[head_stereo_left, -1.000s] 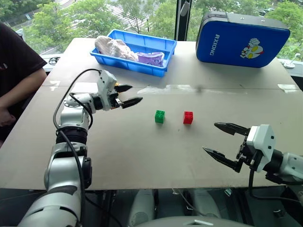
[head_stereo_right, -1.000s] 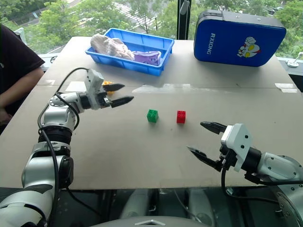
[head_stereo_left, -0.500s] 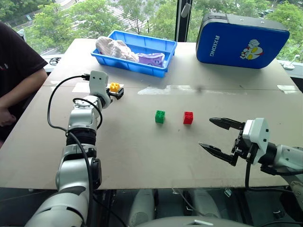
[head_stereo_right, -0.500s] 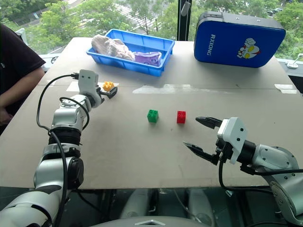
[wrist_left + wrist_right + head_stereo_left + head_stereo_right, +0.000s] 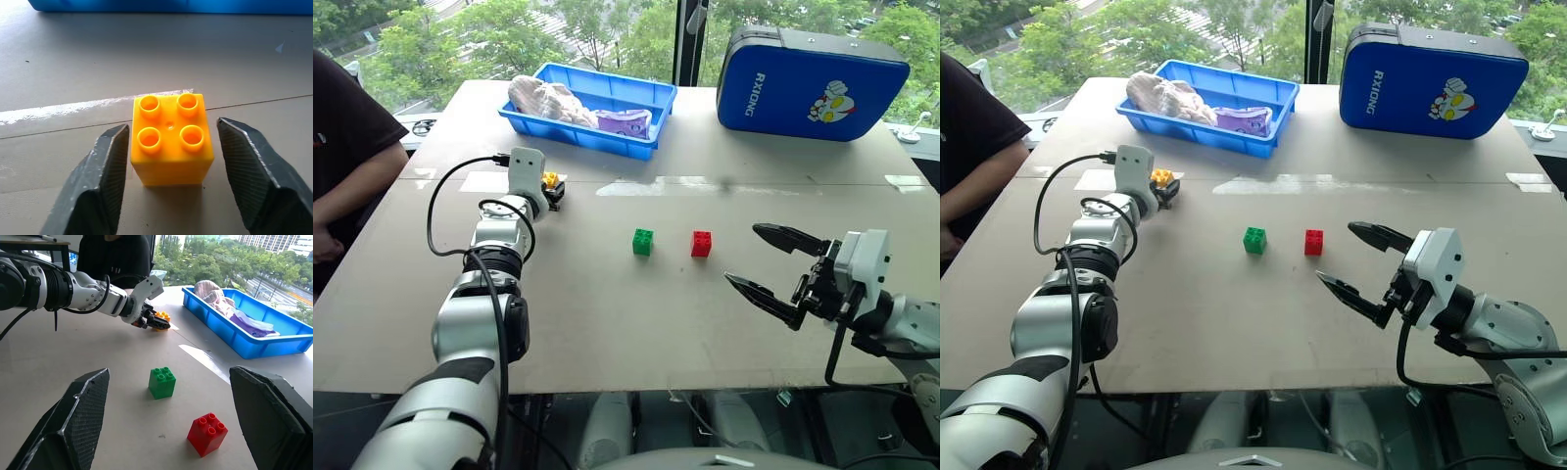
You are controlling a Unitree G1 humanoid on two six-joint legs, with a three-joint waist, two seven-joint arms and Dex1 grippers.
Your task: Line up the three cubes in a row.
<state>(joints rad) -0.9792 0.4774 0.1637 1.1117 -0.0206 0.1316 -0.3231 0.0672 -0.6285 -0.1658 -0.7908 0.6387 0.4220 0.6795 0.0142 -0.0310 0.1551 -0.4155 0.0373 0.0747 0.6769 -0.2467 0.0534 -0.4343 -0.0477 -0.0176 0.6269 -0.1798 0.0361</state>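
Left wrist view shows the left hand [image 5: 168, 161] with its two black fingers on each side of the small yellow plastic brick [image 5: 171, 139], neither finger touching it yet, so the hand is closing on the brick; the brick sits on the grey table [image 5: 607, 304] near the big blue plastic tray [image 5: 651, 103]; the little green brick [image 5: 643, 242] and the little red brick [image 5: 702, 244] sit near each other in the middle of the table, well apart from the yellow one; the right hand [image 5: 773, 269] hangs above the table near the red brick, fingers spread wide, holding nothing.

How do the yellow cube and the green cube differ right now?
The yellow cube sits between the fingers of the left tool; the green cube stands free. The yellow cube is off near the blue tray; the green cube is beside the red cube. Both are studded bricks, upright on the table.
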